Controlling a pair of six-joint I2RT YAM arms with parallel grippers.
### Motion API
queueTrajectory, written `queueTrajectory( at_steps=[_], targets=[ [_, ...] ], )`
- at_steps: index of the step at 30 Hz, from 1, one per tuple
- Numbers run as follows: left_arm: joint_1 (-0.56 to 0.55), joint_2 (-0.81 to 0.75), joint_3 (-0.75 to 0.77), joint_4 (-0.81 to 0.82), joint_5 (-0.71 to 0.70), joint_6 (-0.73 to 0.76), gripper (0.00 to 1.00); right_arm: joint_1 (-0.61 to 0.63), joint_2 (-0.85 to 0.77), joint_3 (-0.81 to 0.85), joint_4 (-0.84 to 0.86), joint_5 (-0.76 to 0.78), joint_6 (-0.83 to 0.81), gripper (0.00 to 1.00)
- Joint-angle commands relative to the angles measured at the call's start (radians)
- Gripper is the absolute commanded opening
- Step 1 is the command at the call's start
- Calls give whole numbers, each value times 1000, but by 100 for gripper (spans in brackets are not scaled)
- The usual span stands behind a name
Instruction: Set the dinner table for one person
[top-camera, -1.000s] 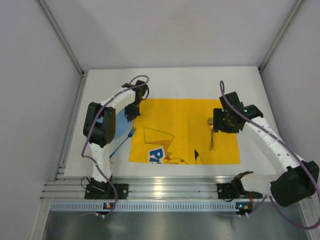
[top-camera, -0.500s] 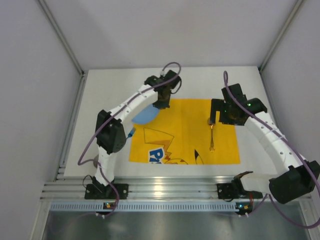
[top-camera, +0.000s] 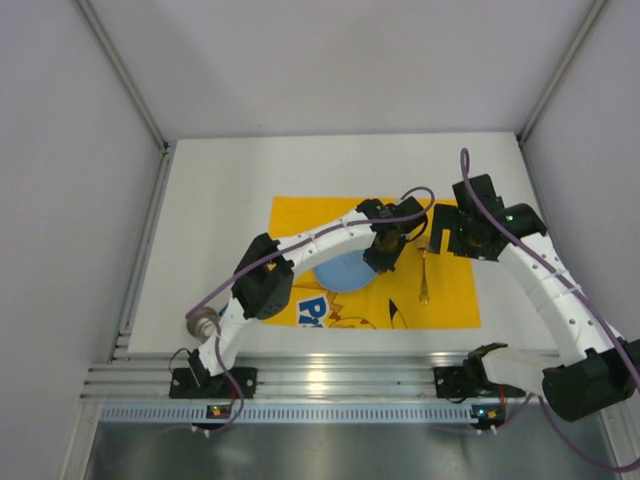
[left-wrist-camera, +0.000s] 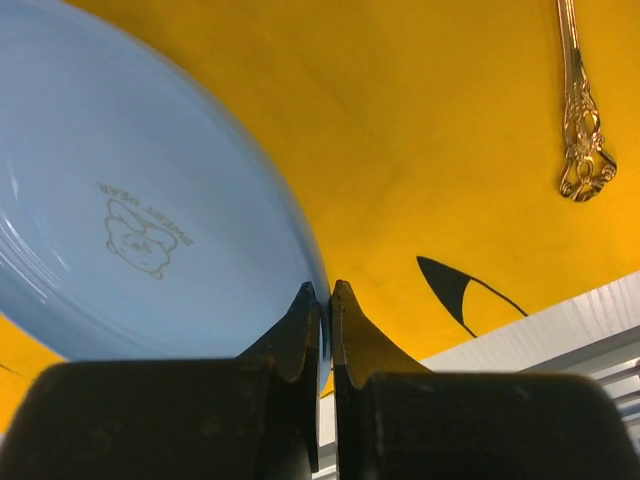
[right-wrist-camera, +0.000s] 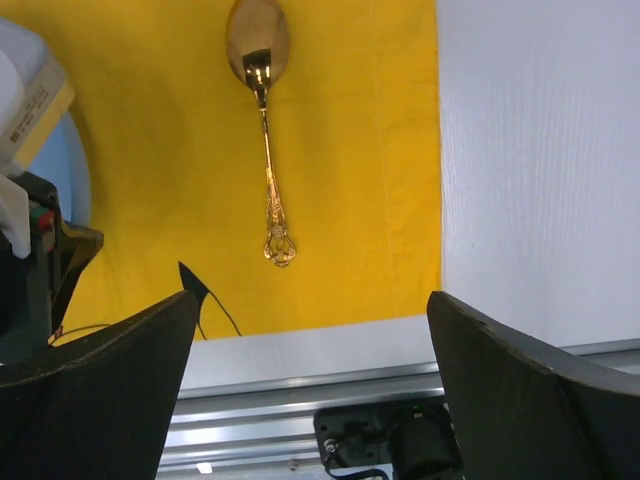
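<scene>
My left gripper (top-camera: 379, 262) is shut on the rim of a light blue plate (top-camera: 343, 270) and holds it over the middle of the yellow cartoon placemat (top-camera: 300, 225). In the left wrist view the plate (left-wrist-camera: 120, 200) fills the upper left, its rim pinched between my fingers (left-wrist-camera: 326, 300). A gold spoon (top-camera: 424, 270) lies on the right part of the placemat; it also shows in the right wrist view (right-wrist-camera: 262, 120) and the left wrist view (left-wrist-camera: 578, 100). My right gripper (top-camera: 443, 240) is open and empty, high above the table, to the right of the spoon's bowl end. The white dinner table (top-camera: 215, 180) lies under all.
A small silver cup-like object (top-camera: 201, 324) stands on the table at the near left. The ridged aluminium rail (top-camera: 320, 378) runs along the near edge. Grey wall panels close in the left, right and back sides.
My left arm has swung from the table's left side to the right and nearer, carrying the blue plate over the placemat's middle. My right gripper has drawn back a little from the spoon.
</scene>
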Motion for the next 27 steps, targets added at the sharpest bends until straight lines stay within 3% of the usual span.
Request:
queueTrajectory(
  at_steps=[1, 3, 4, 6, 7, 10, 15, 18, 22, 27],
  targets=[
    [11, 42, 40, 86, 95, -1, 0, 2, -64, -15, -20, 6, 14, 100],
    [11, 68, 31, 100, 182, -27, 13, 2, -72, -21, -29, 17, 15, 100],
    [11, 73, 11, 123, 211, -35, 31, 2, -73, -20, -31, 25, 15, 100],
    [11, 64, -20, 159, 276, -64, 47, 1, -75, -11, -46, 58, 15, 100],
    [11, 55, -33, 174, 290, -69, 60, -1, -76, 4, -51, 68, 14, 100],
    [16, -16, -52, 200, 252, -73, 81, -7, -84, 43, -55, 89, 15, 100],
    [122, -155, -93, 163, 180, -77, 85, -7, -101, 86, -26, 54, 24, 100],
    [226, -304, -214, 165, 137, -31, 85, -7, -110, 84, 4, 17, 37, 100],
    [368, -531, -513, 166, 14, 63, 86, -7, -96, 61, 32, -9, 43, 100],
    [549, -660, -805, 208, 15, 62, 84, -8, -63, 46, 56, -40, 37, 100]
  ],
)
